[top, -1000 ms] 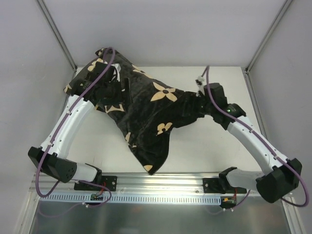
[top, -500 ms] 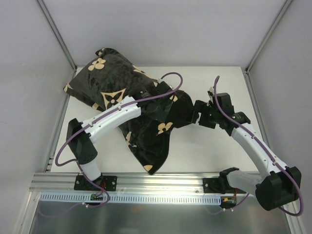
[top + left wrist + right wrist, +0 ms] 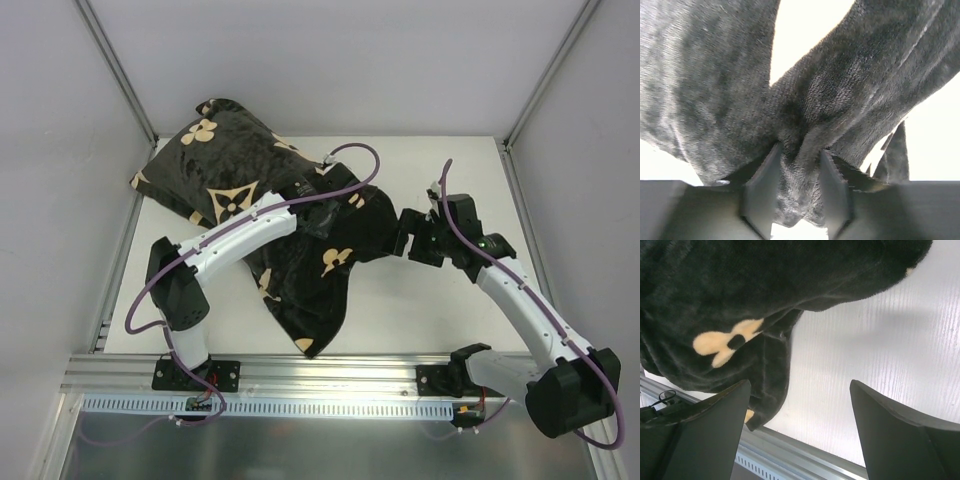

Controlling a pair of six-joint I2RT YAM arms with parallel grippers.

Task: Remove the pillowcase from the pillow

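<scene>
Pillowcase (image 3: 300,285) — black velvet, tan flower motifs — fold in left pincer (image 3: 800,152)

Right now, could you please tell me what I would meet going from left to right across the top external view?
The pillowcase, bulging at far left → left claw, pinching a fold of it → right claw, open beside its right edge.
</scene>
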